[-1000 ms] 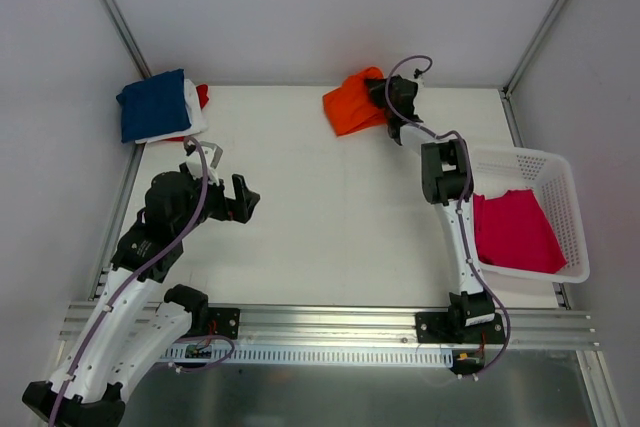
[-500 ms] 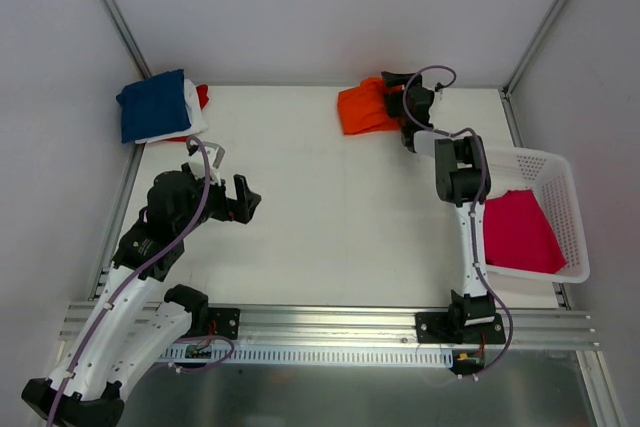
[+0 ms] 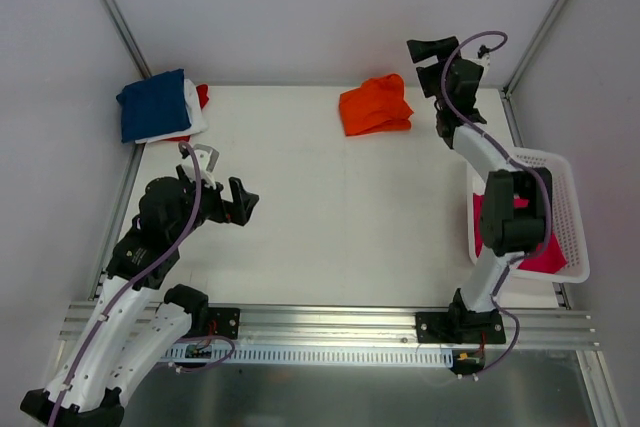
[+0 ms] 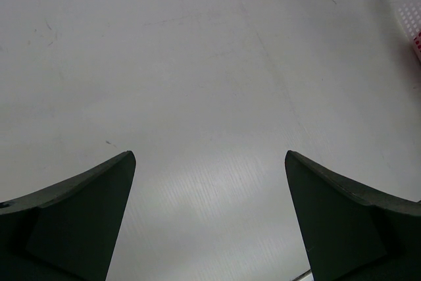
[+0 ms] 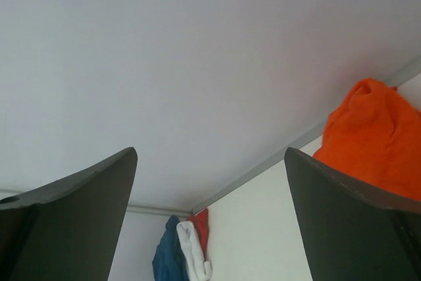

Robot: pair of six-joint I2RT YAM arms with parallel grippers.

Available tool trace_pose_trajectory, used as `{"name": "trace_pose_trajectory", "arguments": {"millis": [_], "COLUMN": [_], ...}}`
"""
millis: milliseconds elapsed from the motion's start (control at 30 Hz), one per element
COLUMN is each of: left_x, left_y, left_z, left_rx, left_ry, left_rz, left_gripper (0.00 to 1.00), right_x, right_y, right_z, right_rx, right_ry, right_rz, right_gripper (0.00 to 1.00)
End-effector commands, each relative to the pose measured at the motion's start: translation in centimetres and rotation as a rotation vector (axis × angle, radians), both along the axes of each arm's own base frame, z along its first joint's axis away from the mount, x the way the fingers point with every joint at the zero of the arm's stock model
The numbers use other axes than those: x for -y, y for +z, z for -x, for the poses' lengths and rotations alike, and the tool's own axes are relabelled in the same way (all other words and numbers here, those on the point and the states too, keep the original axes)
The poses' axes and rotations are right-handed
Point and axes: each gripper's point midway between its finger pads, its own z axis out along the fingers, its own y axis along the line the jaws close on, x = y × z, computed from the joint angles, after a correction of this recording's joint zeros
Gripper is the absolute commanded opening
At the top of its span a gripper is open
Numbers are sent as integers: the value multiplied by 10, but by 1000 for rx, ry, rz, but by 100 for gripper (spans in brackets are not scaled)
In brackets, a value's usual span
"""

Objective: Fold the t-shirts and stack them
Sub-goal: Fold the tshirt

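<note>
1. Overhead, the orange t-shirt (image 3: pixel 375 107) lay crumpled near the far edge of the desk (image 3: pixel 320 217), apart from both arms. A navy t-shirt (image 3: pixel 152 104) sat stacked with a white t-shirt (image 3: pixel 193 115) and a red t-shirt (image 3: pixel 203 95) in the far left corner. A magenta t-shirt (image 3: pixel 548 247) lay in the white basket (image 3: pixel 565 172) at the right. The right gripper (image 3: pixel 428 52) was raised by the back wall, to the right of the orange t-shirt. The left gripper (image 3: pixel 225 187) hung over the desk's left side.
2. From the left wrist, the jaws stood wide with nothing between them. Bare desk lay below, a corner of the orange t-shirt showed at the top edge, and a bit of the white basket showed at the right.
3. From the right wrist, the jaws stood wide and empty, facing the back wall. The orange t-shirt lay at the right, with the navy, white and red t-shirts in the distant corner.
</note>
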Motion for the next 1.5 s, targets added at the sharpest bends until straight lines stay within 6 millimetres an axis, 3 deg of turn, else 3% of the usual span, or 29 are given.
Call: {"name": "trace_pose_trajectory", "arguments": {"millis": [0, 33, 67, 100, 133, 167, 200, 233, 300, 500, 633, 700, 767, 833, 867, 933, 1033, 1233, 1367, 1467], "left_x": [1, 0, 0, 0, 0, 0, -1, -1, -1, -1, -1, -2, -2, -2, -2, -2, -1, -2, -1, -1], "left_y": [8, 10, 10, 11, 12, 13, 13, 15, 16, 16, 17, 18, 18, 18, 18, 18, 16, 15, 15, 15], "left_z": [2, 2, 3, 3, 4, 4, 4, 4, 5, 5, 6, 6, 7, 6, 6, 7, 5, 5, 5, 5], "left_rx": [29, 36, 39, 42, 46, 49, 49, 54, 58, 61, 63, 68, 69, 69, 67, 67, 60, 58, 56, 55], "left_ry": [-12, -12, -10, -10, -12, -10, -9, -7, -6, -4, -6, -4, -3, -3, -4, -5, -6, -3, -4, -4], "left_rz": [-7, -4, -2, -2, 0, 1, 0, 4, 6, 8, 10, 11, 11, 11, 13, 13, 7, 6, 7, 6], "left_gripper": [99, 99, 99, 99, 99, 99, 99, 99, 99, 99, 99, 99, 99, 99, 99, 99, 99, 99, 99, 99], "right_x": [-10, -9, -7, -6, -11, -7, -5, -13, -8, -31, -62, -73, -83, -93, -96, -105, -112, -100, -73, -49], "right_y": [70, 69, 42, 60, 54, 24, 32, 23, -4, -71, -104, -106, -127, -123, -139, -146, -142, -156, -158, -166], "right_z": [63, 74, 88, 109, 121, 133, 149, 160, 181, 198, 191, 182, 174, 162, 157, 144, 128, 103, 89, 91], "right_rx": [83, 71, 4, 35, 16, -70, -60, -86, -149, -271, -316, -301, -334, -321, -352, -353, -326, -336, -333, -363], "right_ry": [14, 4, -17, -25, -22, -45, -56, -48, -90, -44, 27, 46, 71, 102, 108, 121, 128, 85, 7, -70], "right_rz": [83, 88, 105, 107, 119, 149, 155, 170, 205, 139, 131, 74, 52, 20, 20, -19, -65, -63, -35, 6], "right_gripper": [99, 100, 100, 99, 99, 99, 99, 99, 100, 99, 100, 99, 99, 99, 100, 99, 99, 99, 99, 99]}}
